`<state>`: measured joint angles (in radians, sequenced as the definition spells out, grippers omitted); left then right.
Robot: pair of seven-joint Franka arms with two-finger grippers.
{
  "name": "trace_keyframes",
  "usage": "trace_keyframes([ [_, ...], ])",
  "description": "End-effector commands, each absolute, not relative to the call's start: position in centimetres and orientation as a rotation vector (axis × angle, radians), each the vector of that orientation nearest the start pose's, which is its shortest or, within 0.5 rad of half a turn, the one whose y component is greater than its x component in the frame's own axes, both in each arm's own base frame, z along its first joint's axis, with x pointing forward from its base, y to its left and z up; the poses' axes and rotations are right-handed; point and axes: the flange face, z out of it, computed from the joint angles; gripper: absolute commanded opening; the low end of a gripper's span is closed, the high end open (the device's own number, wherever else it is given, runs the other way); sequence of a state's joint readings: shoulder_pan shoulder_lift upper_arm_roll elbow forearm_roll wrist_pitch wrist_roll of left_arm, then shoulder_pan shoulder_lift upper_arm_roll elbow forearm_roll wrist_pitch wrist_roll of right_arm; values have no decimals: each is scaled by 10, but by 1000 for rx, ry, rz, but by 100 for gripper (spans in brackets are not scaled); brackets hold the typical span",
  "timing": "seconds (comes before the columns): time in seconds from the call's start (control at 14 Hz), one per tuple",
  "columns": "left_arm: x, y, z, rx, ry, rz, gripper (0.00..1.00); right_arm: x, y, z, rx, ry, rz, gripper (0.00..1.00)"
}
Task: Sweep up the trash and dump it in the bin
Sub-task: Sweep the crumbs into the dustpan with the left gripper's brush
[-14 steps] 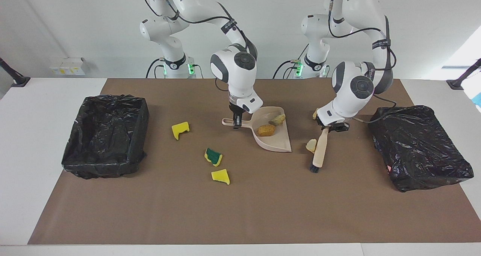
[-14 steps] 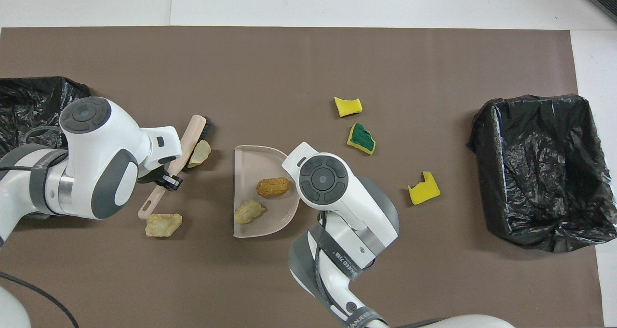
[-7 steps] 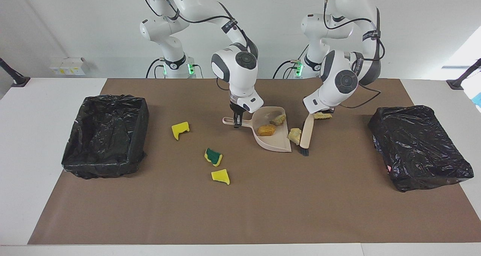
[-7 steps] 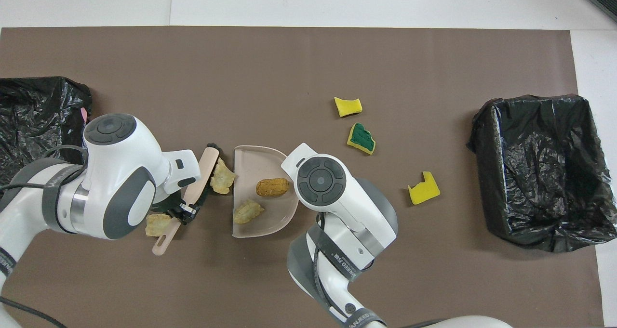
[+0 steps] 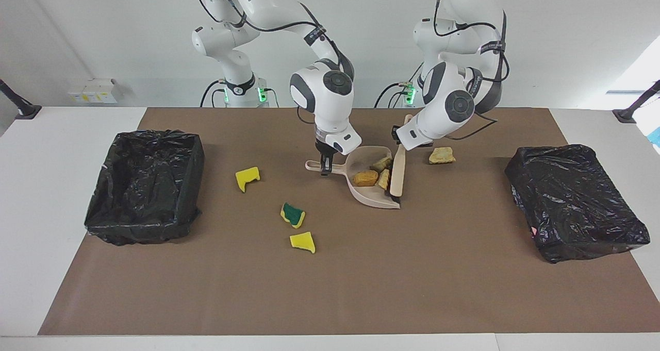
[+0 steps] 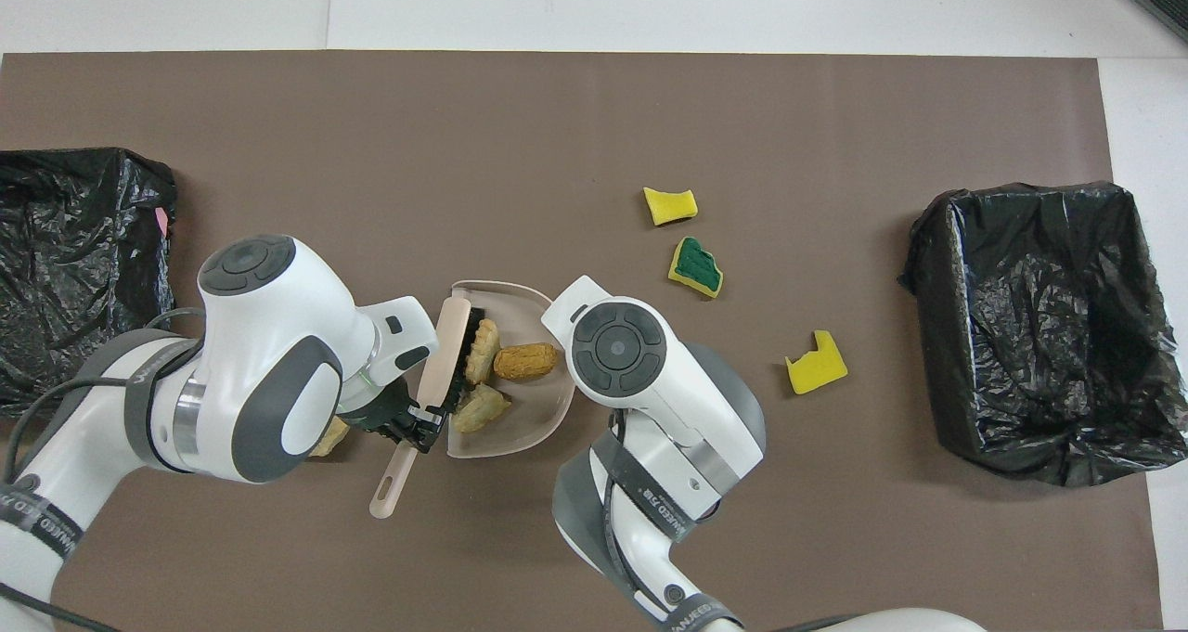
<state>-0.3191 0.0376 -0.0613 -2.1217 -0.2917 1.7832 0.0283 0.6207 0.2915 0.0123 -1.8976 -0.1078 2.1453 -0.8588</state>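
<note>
1. Landmark: beige dustpan (image 5: 375, 199), lying mid-mat on the brown mat (image 5: 330, 289).
2. Right gripper (image 5: 325, 169) is clamped on the dustpan's handle, at the end toward the right arm's side; the pan sits flat on the mat.
3. Left gripper (image 6: 408, 423) is clenched round the handle of the beige hand brush (image 5: 397, 173). The gripper is at the dustpan's open edge, the handle end sticking out past it toward the robots.
4. The brush lies along the pan's open mouth, dark bristles facing into the pan.
5. Three bread chunks (image 6: 524, 361) sit inside the dustpan, right next to the brush; one touches the bristles, so they lie just beside the left gripper, toward the right arm's end.
6. A fourth bread chunk (image 5: 441, 155) is on the mat outside the pan, toward the left arm's end, near the left gripper but apart from it.
7. Yellow sponge pieces: notched one (image 5: 247, 178), green-faced one (image 5: 293, 215), plain wedge (image 5: 302, 241), all on the mat toward the right arm's end from the dustpan, well apart from both grippers.
8. Black-lined bin (image 5: 144, 186) is at the right arm's end, well apart from the pan.
9. A second black-lined bin (image 5: 575, 201) is at the left arm's end.
</note>
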Motion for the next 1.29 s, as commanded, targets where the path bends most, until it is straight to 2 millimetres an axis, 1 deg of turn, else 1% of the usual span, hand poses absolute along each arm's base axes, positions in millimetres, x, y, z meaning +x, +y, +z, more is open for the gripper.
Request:
trace_keyframes([
  [0.0,463,-172,405,-3286,220,701,0,495,357,336,-2297,-2266,120,0],
  [0.07,463,-162,411,-3270,27,710,0,495,357,336,-2297,-2267,118,0],
  [0.14,464,-148,418,-3238,-119,699,0,495,357,336,-2297,-2267,117,0],
  [0.21,463,-132,425,-3194,-216,686,0,495,357,336,-2296,-2268,118,0],
  [0.29,460,-119,427,-3151,-306,735,0,495,357,336,-2292,-2272,118,0],
  [0.36,456,-107,427,-3103,-360,769,0,496,358,336,-2267,-2297,107,0],
  [0.43,450,-98,426,-3039,-348,762,0,497,357,336,-2227,-2337,95,0],
  [0.5,434,-90,420,-2984,-343,761,0,498,358,336,-2189,-2374,78,0],
  [0.57,418,-81,414,-2943,-400,748,0,499,360,337,-2167,-2398,47,0],
  [0.64,406,-70,407,-2903,-506,729,0,497,364,338,-2153,-2413,25,0],
  [0.79,388,-67,395,-2858,-708,644,0,491,373,341,-2133,-2431,13,0],
  [0.86,383,-68,392,-2852,-792,579,0,485,380,341,-2113,-2449,15,0],
  [0.93,379,-71,383,-2837,-846,548,0,482,382,343,-2103,-2457,15,0],
  [1.0,376,-73,375,-2832,-866,533,0,481,381,341,-2107,-2454,24,0],
  [1.07,373,-76,370,-2838,-851,525,0,480,383,343,-2115,-2445,18,0],
  [1.22,365,-110,360,-2883,-694,491,0,480,384,344,-2114,-2449,21,0],
])
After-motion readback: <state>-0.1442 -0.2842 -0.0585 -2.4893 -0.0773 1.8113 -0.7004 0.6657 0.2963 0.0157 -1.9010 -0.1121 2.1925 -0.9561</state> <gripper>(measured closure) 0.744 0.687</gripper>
